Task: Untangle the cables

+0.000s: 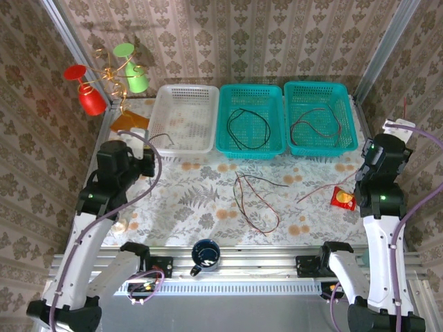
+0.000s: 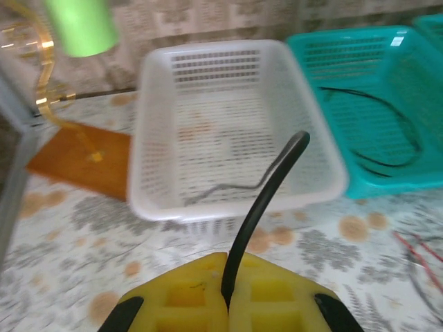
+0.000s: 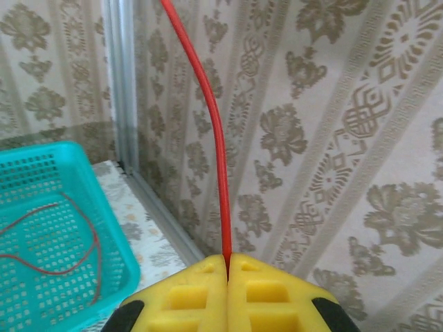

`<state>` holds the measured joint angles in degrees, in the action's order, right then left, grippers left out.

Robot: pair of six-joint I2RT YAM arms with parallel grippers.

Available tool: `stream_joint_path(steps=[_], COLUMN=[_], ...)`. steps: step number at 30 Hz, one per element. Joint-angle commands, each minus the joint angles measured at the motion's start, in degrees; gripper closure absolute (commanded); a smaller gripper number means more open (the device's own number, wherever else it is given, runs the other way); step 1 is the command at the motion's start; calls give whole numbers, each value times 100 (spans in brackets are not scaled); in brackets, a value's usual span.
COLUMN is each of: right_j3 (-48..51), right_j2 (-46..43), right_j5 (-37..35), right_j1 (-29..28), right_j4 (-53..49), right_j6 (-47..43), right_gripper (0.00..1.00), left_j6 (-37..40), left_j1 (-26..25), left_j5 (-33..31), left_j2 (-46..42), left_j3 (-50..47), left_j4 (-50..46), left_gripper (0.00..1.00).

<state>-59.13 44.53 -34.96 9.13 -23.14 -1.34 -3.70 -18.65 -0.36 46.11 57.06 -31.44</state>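
Left gripper (image 2: 227, 280) pinched shut on a black cable (image 2: 266, 187), just short of the white basket (image 2: 235, 207) near rim. Right gripper (image 3: 227, 266) clamped on a red cable (image 3: 211, 124), tight to the right wall (image 3: 332, 138). Loose tangled cables (image 1: 255, 200) lie mid-table (image 1: 194, 187), open room on all sides.

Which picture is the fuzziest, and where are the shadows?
Left wrist view: fuzziest, the green plastic cup and white mesh basket look smeared; right wrist view: thin red cable and patterned wallpaper sharp; top view: clear, dark shadow along the back wall.
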Motion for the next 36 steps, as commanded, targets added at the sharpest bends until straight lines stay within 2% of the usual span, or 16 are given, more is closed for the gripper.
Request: stream_joint_path(steps=[1, 5, 13, 17, 28, 36], right_j3=[-558, -1203, -2356, -2800, -3243, -3562], right_j2=[-74, 66, 839, 1155, 1743, 2930], right_j5=[669, 1307, 1689, 1561, 1791, 2002], right_j1=[9, -3, -164, -169, -174, -356], right_j4=[-34, 71, 780, 926, 1946, 3557], right_j6=[338, 657, 1092, 1084, 1072, 800], right_gripper=[100, 100, 100, 100, 100, 100], left_j6=[-72, 209, 218, 149, 348, 396], left_j1=[-576, -1298, -1741, -1893, -2042, -2073], left_j5=[73, -545, -571, -312, 147, 270], left_j2=[109, 273, 572, 1121, 3265, 3629], left_j3=[143, 470, 884, 1160, 3140, 3669], left_j4=[402, 437, 959, 1444, 2062, 2065], left_gripper=[100, 100, 100, 100, 100, 100])
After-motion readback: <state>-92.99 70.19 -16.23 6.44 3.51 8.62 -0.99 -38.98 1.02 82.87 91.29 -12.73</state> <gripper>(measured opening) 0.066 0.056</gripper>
